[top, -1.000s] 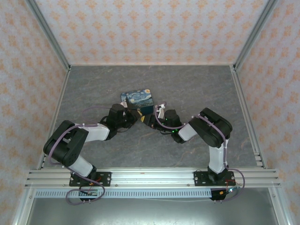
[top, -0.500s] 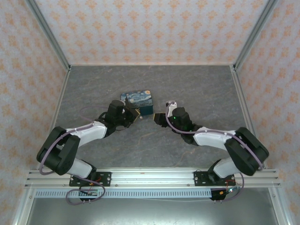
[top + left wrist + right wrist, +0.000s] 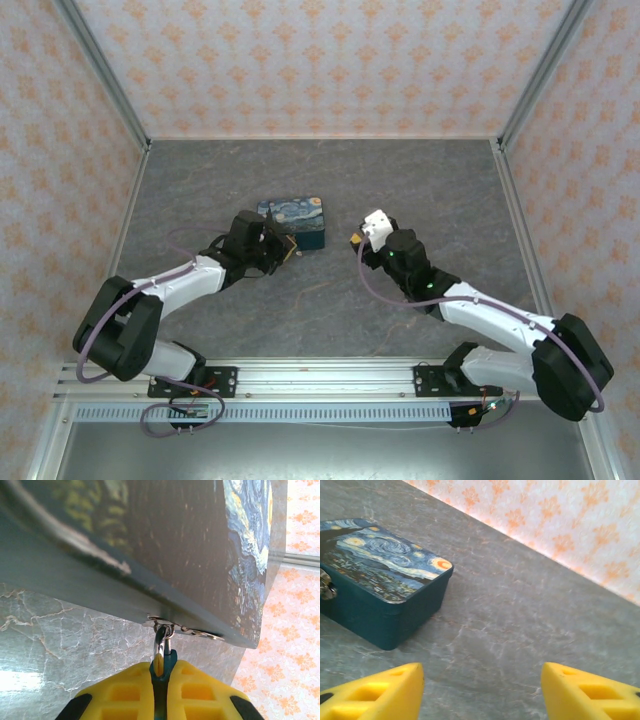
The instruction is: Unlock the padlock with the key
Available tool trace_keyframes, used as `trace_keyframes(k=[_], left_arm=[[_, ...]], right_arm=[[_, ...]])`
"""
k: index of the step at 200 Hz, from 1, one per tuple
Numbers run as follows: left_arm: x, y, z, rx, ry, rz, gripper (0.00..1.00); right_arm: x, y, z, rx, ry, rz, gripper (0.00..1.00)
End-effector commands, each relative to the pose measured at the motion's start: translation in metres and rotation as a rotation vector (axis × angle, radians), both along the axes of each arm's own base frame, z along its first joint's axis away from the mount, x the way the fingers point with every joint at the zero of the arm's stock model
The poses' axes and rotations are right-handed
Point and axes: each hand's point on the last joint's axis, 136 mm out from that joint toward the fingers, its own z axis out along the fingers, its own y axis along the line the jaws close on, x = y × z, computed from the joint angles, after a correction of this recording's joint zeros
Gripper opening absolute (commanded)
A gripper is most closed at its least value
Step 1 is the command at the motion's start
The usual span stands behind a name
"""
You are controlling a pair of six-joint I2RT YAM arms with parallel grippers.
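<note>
1. The left arm [image 3: 165, 290] and the right arm [image 3: 490, 318] reached forward from the near edge of the grey marbled desk [image 3: 330, 300]. The two sets of jaws were well apart from each other.
2. The left jaws were clenched on the padlock [image 3: 160, 682]. Its dark teal body was pinched between the yellow left fingers [image 3: 205, 692] and touched both of them.
3. Just beyond the left jaws, the silvery shackle [image 3: 159, 642] rose from the padlock body and passed through a metal hasp [image 3: 187, 630].
4. The hasp sat at the lower edge of the blue-and-yellow printed box [image 3: 165, 545]. The box stood directly ahead of the left jaws, and its dark side wall faced them.
5. The right jaws were released. The yellow right fingers [image 3: 377, 692] stood wide apart, with bare desk between them.
6. The box lay ahead and to the left of the right jaws, apart from them, with its painted lid facing up.
7. Beyond the right jaws, the desk ran on to the patterned wall [image 3: 560, 515].
</note>
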Motion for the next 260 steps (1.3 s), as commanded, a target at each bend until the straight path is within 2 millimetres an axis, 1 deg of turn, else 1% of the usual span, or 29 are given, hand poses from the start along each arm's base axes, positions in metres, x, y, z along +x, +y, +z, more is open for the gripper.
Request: trace_keyframes(k=[1,11,25,46,60,82,92,94,98,133,167,183,202,228,260], left_arm=[[0.006,-0.002,0.024,-0.027,-0.040,0.009,0.00],[0.006,-0.002,0.025,-0.025,-0.042,0.007,0.00],[0.006,-0.001,0.026,-0.018,-0.043,0.007,0.00],[0.005,0.000,0.026,-0.015,-0.043,0.014,0.00],[0.005,-0.001,0.026,-0.021,-0.039,0.015,0.00],[0.004,-0.002,0.028,-0.030,-0.026,0.019,0.00],[0.004,-0.002,0.029,-0.034,-0.021,0.024,0.00],[0.004,-0.002,0.029,-0.035,-0.019,0.026,0.00],[0.004,-0.002,0.029,-0.036,-0.016,0.026,0.00],[0.003,-0.008,0.033,-0.054,0.005,0.012,0.00],[0.003,-0.013,0.034,-0.058,0.009,-0.004,0.00],[0.003,-0.015,0.034,-0.065,0.013,-0.008,0.00],[0.004,-0.017,0.035,-0.072,0.013,-0.011,0.00],[0.003,-0.018,0.034,-0.073,0.016,-0.015,0.00],[0.004,-0.019,0.035,-0.076,0.013,-0.018,0.00]], right_arm=[[0.001,-0.001,0.013,-0.175,-0.128,0.057,0.70],[0.001,0.004,0.015,-0.174,-0.129,0.083,0.76],[-0.003,0.013,0.019,-0.153,-0.125,0.136,0.81],[-0.014,0.031,0.020,-0.087,-0.102,0.241,0.82],[-0.021,0.041,0.013,-0.068,-0.067,0.293,0.83],[-0.026,0.050,-0.005,-0.116,-0.067,0.291,0.83],[-0.028,0.055,-0.007,-0.128,-0.080,0.286,0.83],[-0.028,0.056,-0.013,-0.140,-0.069,0.286,0.83],[-0.029,0.059,-0.018,-0.150,-0.065,0.291,0.82],[-0.037,0.086,-0.039,-0.223,-0.068,0.324,0.79],[-0.038,0.114,-0.049,-0.248,-0.085,0.359,0.75],[-0.034,0.124,-0.051,-0.254,-0.097,0.364,0.73],[-0.028,0.134,-0.048,-0.244,-0.123,0.365,0.72],[-0.022,0.144,-0.046,-0.240,-0.142,0.373,0.68],[-0.020,0.151,-0.049,-0.242,-0.138,0.384,0.62]])
